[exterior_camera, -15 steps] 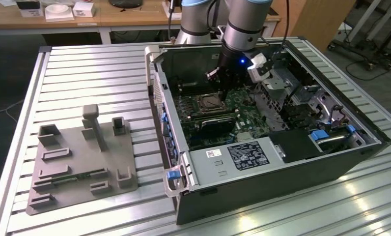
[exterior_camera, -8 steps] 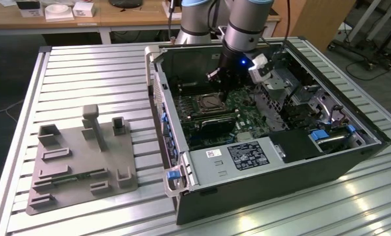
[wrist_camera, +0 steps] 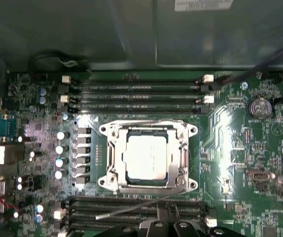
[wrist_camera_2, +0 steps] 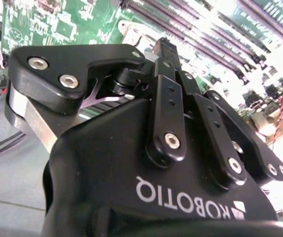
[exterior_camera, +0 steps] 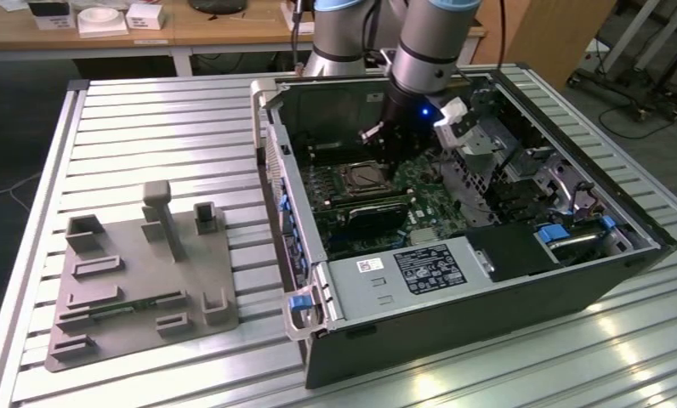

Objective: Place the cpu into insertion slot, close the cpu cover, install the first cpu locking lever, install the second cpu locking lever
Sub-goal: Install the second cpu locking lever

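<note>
the open computer case (exterior_camera: 463,280) lies on its side on a ribbed metal table (exterior_camera: 157,110), its green motherboard (wrist_camera: 230,148) exposed. in the insertion slot (wrist_camera: 112,148) the cpu (wrist_camera: 146,157) sits flat, pale silvery face up, with the thin metal cpu cover (wrist_camera: 181,163) framing it. long memory slots (wrist_camera: 136,91) run along two sides of the socket. one thin locking lever (wrist_camera: 131,210) angles free across the near memory slots. the gripper (wrist_camera_2: 165,49) hovers over the board beside the socket; its jaws are shut and hold nothing. a grey moulded fixture (exterior_camera: 140,280) rests near the table's edge at the exterior view's left, and a wooden desk (exterior_camera: 202,30) stands behind.
</note>
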Motion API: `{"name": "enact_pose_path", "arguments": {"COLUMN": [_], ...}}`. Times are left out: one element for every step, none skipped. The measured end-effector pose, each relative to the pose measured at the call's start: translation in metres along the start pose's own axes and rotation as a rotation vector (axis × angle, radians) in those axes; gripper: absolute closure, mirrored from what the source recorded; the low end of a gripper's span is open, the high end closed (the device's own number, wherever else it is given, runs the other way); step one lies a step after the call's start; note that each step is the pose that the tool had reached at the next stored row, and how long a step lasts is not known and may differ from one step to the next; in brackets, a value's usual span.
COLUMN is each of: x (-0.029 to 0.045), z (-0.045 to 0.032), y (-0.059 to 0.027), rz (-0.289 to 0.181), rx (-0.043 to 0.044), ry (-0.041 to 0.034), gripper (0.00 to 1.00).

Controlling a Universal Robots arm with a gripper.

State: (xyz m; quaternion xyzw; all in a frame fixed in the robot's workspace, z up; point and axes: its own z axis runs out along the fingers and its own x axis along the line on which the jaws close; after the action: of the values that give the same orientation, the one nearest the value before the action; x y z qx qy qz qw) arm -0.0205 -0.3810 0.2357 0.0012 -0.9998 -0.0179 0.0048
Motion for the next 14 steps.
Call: {"name": "enact_pose_path", "arguments": {"x": [0.0000,0.0000,0.0001,0.0003,0.0007,0.0013,0.0023,0.0033,0.0045,0.0060,0.0079,0.0100,0.0119,0.0135], "z": [-0.0001,-0.0001,-0.0002,-0.0002,-0.0001,-0.0001,-0.0002,-0.0002,-0.0001,-0.0001,-0.0001,-0.0001,0.0000,0.0000], "y": [-0.0016,-0.0029,-0.0038,-0.0043,-0.0044,-0.0044,-0.0045,-0.0046,-0.0047,-0.0047,-0.0047,-0.0047,-0.0047,-0.0047], "rz": [0.000,0.000,0.000,0.000,0.000,0.000,0.000,0.000,0.000,0.000,0.000,0.000,0.000,0.000], "rx": [0.0001,0.0000,0.0000,0.0000,0.0000,0.0000,0.0001,0.0001,0.0001,0.0001,0.0001,0.0001,0.0000,0.0000], "ry": [0.0000,0.0000,0.0000,0.0000,-0.0001,-0.0001,-0.0001,0.0000,-0.0001,0.0000,-0.0001,0.0000,-0.0001,0.0000], "gripper": [0.90,0.90,0.90,0.90,0.90,0.90,0.90,0.90,0.90,0.90,0.90,0.90,0.90,0.90]}}
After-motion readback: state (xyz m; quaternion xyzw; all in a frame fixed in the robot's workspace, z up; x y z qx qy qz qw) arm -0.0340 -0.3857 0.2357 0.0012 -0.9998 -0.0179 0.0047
